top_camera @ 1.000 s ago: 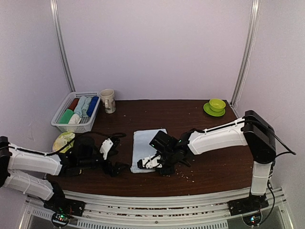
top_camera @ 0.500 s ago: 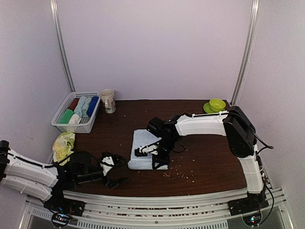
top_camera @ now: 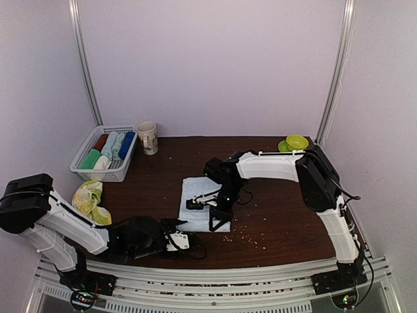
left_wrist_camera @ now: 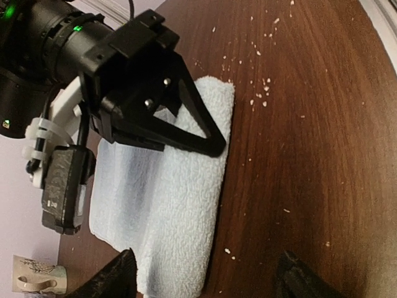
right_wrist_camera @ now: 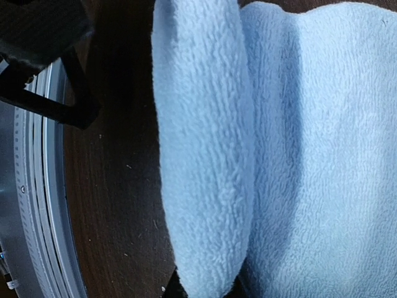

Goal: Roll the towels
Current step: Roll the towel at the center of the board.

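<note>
A pale blue-white towel lies flat mid-table, its near edge turned up into a thick roll. My right gripper reaches down onto that roll and is shut on it; its fingertips pinch the roll's end. My left gripper lies low near the front edge, pointing at the towel's near end, jaws open. In the left wrist view the roll lies ahead between the open fingertips, untouched. The yellow-green towel sits crumpled at the left edge.
A white slatted basket with several rolled towels stands back left, a mug beside it. A green cup on a saucer is back right. Crumbs dot the wood right of the towel.
My right gripper has stayed shut on the towel's rolled near edge. My left arm has swung right along the front edge to face the roll, its jaws narrowing slightly.
</note>
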Available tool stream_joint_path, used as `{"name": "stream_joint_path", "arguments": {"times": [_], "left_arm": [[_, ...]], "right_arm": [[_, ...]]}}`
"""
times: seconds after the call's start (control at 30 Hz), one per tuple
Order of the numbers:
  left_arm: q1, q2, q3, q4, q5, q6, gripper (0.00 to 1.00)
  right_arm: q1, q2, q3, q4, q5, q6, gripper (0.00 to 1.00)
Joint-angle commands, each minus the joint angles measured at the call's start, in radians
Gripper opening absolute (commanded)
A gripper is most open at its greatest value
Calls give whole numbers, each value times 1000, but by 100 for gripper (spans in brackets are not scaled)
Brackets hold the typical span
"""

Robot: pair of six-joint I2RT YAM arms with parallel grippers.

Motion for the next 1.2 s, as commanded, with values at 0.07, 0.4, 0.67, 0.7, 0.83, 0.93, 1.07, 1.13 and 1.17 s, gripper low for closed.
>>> {"name": "stream_joint_path", "arguments": {"times": [0.07, 0.4, 0.67, 0.7, 0.83, 0.93, 1.07, 1.13, 1.17], "left_arm": [[-42, 100, 68, 73, -155, 126, 76], [-57, 245, 181, -21, -259, 185, 67], [-56, 318, 236, -82, -308, 169, 48], [-57, 325, 243, -92, -308, 167, 44], [-57, 350, 268, -137, -293, 150, 25], [-57, 353, 291, -202, -252, 125, 2], [-56, 344, 322, -291, -182, 94, 0], [-56, 338, 344, -353, -143, 76, 0], [-55, 336, 354, -381, -124, 62, 0]], "right_arm": [[1, 88, -60, -117, 70, -20, 0], [2, 86, -76, -118, 62, -30, 0], [2, 85, -75, -123, 62, -40, 0], [1, 83, -78, -122, 63, -40, 0], [1, 67, -83, -117, 70, -43, 0], [0, 47, -88, -107, 83, -38, 8], [-13, -27, -119, -58, 133, 0, 31], [-26, -82, -140, -21, 171, 29, 42], [-34, -116, -153, -7, 183, 40, 49]]}}
